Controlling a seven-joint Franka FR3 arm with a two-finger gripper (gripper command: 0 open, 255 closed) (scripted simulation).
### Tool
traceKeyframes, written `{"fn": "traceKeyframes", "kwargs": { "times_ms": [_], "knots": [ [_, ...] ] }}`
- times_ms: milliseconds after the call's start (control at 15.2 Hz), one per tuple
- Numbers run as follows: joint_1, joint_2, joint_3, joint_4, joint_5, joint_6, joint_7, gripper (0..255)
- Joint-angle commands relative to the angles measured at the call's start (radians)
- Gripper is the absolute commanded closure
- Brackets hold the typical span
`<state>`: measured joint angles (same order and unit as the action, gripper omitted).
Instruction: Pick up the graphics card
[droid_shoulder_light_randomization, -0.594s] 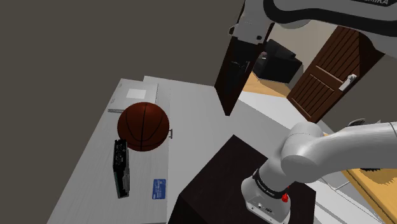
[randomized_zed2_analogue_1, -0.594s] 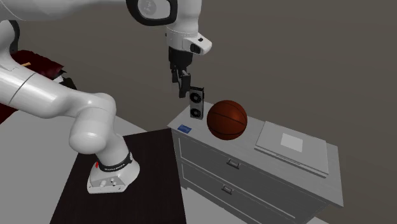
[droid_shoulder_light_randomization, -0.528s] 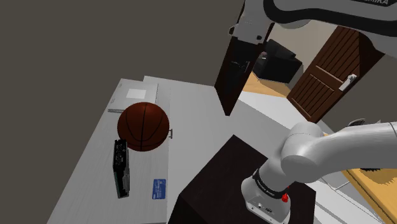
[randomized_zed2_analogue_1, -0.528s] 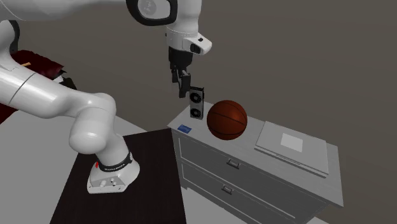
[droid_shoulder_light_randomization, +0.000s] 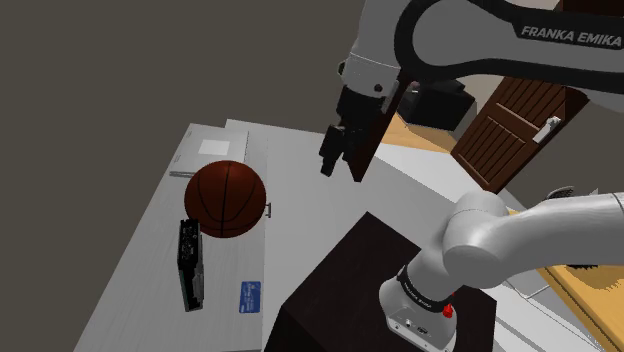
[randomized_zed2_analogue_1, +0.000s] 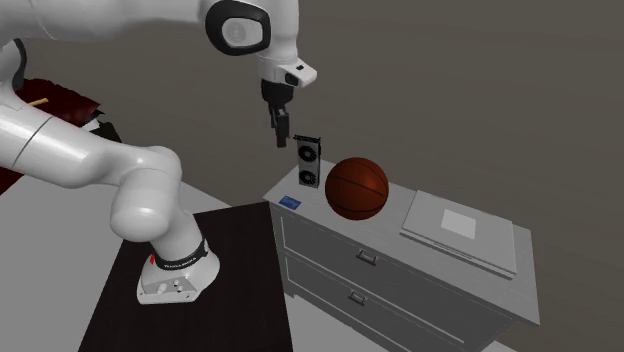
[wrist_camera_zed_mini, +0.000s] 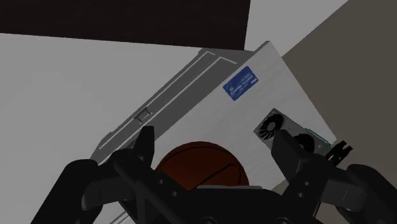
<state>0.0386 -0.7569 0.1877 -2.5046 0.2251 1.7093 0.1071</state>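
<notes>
The white arm (droid_shoulder_light_randomization: 520, 225) is rising from its dark stand (droid_shoulder_light_randomization: 330, 290) at the shoulder view's lower right, bending at the elbow and sweeping across the top right of that frame. Its wrist is turning downward near the upper middle. The black gripper (droid_shoulder_light_randomization: 330, 165) is hanging in the air, pointing down, well above the grey dresser (droid_shoulder_light_randomization: 160, 240). In the second exterior view the gripper (randomized_zed2_analogue_1: 279, 136) is sitting upper centre, up and to the left of the dresser's near corner.

In the wrist view the fingers (wrist_camera_zed_mini: 143, 143) are standing wide apart with nothing clasped; the gripper (wrist_camera_zed_mini: 213, 149) is released.

The graphics card (droid_shoulder_light_randomization: 190, 265) is resting on the dresser top at the shoulder view's lower left, just beside the basketball (droid_shoulder_light_randomization: 226, 200). In the second exterior view the graphics card (randomized_zed2_analogue_1: 309, 163) is standing on its edge, its fans facing the camera, left of the basketball (randomized_zed2_analogue_1: 357, 187). A small blue card (droid_shoulder_light_randomization: 250, 297) is lying near it.
</notes>
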Motion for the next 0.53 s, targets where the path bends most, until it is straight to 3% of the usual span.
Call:
{"fn": "traceKeyframes", "kwargs": {
  "times_ms": [0, 462],
  "knots": [
    [0.009, 0.013, 0.062, -0.017, 0.029, 0.055, 0.077, 0],
    [0.007, 0.143, 0.288, -0.006, 0.083, 0.247, 0.342, 0]
  ]
}}
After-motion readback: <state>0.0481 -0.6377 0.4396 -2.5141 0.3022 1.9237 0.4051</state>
